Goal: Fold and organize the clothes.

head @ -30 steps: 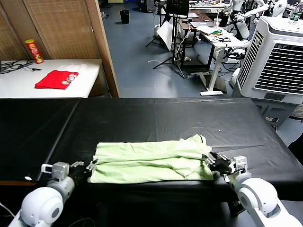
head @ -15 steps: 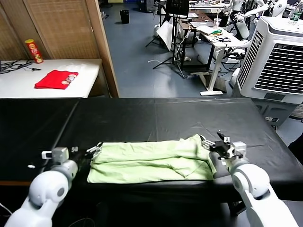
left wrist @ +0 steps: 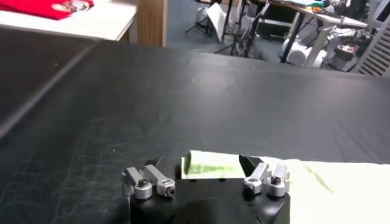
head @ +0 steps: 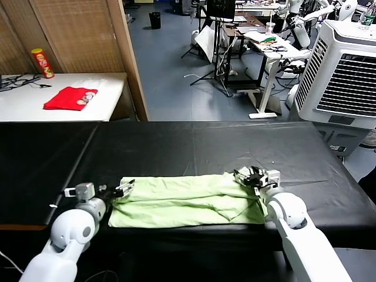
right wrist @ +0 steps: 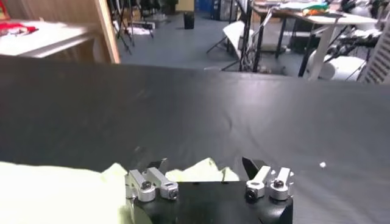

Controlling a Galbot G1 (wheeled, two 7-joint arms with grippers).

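On the near half of the wide black cloth-covered surface (head: 194, 144), the pale light-green short-sleeved cotton T-shirt (head: 185, 201) lies folded into a long flat band running side to side, its far right corner bunched into a small peak. At its left end sits the left end effector (head: 124, 188), fingers spread apart with the shirt's far left corner lying between them; nothing is pinched. At the bunched far right corner sits the right end effector (head: 249, 175), fingers likewise apart, the raised fold of fabric showing between them in the right wrist view. Well beyond, on a white side table (head: 111, 94) to the left, rest a small red folded garment (head: 70, 98) and a yellow-and-red cylindrical can (head: 42, 63).
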